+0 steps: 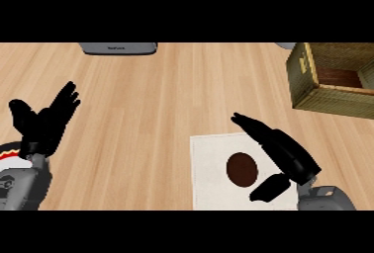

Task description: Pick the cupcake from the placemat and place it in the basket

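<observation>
Nearest me, the cupcake (242,169) shows only as a dark brown oval on the white placemat (211,163), whose near edge is cut off. My right hand (286,152) hovers just right of it, fingers straight and thumb spread wide, holding nothing. My left hand (45,120) rests open at the left edge, fingers up. Far right, the basket (305,74) is partly cropped; a grey object (117,48) at the far edge is hard to identify.

basket (332,79) cut off at right edge, grey appliance (118,48) cropped at top
</observation>
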Controlling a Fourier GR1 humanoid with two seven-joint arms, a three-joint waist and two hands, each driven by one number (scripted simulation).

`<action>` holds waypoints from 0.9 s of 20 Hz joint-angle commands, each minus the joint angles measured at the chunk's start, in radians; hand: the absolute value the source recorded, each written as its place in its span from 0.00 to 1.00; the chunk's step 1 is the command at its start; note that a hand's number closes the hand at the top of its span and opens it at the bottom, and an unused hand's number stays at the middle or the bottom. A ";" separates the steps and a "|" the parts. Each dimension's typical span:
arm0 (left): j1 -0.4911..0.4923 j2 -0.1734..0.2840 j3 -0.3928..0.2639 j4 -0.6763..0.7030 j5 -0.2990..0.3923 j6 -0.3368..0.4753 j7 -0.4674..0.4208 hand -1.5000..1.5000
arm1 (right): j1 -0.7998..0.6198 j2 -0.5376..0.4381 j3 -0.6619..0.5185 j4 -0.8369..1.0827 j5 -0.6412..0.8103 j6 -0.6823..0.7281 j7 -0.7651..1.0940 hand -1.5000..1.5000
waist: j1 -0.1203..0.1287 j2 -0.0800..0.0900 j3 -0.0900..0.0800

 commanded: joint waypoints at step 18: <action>0.074 -0.072 0.075 -0.046 -0.076 -0.073 -0.037 0.50 | 0.051 -0.011 -0.049 0.112 0.091 0.051 -0.211 0.00 | -0.003 -0.001 0.000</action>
